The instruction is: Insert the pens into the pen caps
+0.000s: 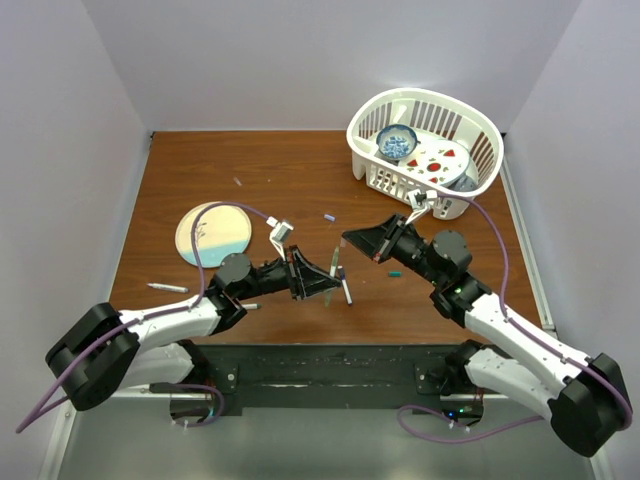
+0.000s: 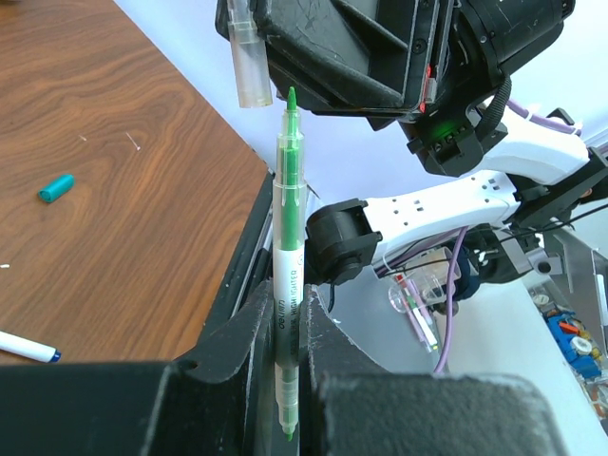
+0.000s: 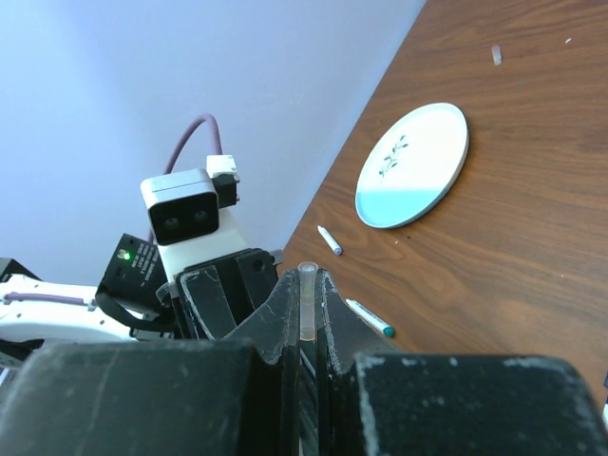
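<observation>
1. The left claw (image 2: 288, 318) is closed almost fully on a green-tipped pen (image 2: 289, 190). It grips the pen low on the barrel and holds it up off the table (image 2: 114, 218), with the tip aimed at the other arm.
2. The right claw (image 3: 306, 290) is pinched tight on a clear pen cap (image 3: 307, 275), which sticks out past its fingertips.
3. I judge the step in hand to be joining this pen and cap in mid-air. In the left wrist view the cap sits just beside the pen tip, off to one side and apart from it, not over it.
4. The next move calls for lining the cap's mouth up with the tip so the two axes run together, then a straight push. The end facing the pen is probably the open one, though the view is too soft to be sure.
5. More work is left on the table: a teal cap (image 2: 55, 187), a blue cap (image 1: 329, 216) and a loose pen (image 1: 167, 287) near the plate (image 1: 213, 233).
</observation>
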Tool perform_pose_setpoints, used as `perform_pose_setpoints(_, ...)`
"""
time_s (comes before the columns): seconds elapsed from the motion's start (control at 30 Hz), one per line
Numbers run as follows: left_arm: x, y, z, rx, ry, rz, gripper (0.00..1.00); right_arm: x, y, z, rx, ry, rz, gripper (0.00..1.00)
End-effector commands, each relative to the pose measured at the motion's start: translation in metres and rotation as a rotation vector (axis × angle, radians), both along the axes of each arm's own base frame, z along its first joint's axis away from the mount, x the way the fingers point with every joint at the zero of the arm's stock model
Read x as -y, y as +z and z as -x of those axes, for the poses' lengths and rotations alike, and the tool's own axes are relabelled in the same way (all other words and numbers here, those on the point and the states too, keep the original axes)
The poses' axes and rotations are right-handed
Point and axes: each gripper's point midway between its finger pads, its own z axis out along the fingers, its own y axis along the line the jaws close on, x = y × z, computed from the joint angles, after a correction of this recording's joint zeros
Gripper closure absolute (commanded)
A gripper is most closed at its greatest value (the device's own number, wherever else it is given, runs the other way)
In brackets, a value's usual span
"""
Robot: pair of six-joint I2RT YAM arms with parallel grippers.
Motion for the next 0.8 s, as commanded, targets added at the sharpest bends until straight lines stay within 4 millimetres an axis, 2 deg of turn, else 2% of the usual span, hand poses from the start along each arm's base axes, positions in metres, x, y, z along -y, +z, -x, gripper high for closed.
perform_pose_setpoints(0.0,0.000,0.007,0.001,0.039,-0.003,0.029,1.00,-0.001,0.020,-0.004,0.047,-0.022,-0.057,1.00)
perform_pose_setpoints(0.37,0.000,0.006,0.001,0.040,-0.005,0.022,1.00,-0.008,0.031,-0.002,0.063,-0.009,-0.079,1.00)
perform_pose_setpoints(0.77,0.000,0.004,0.006,0.044,-0.028,0.017,1.00,-0.004,0.036,-0.006,0.063,-0.041,-0.081,1.00)
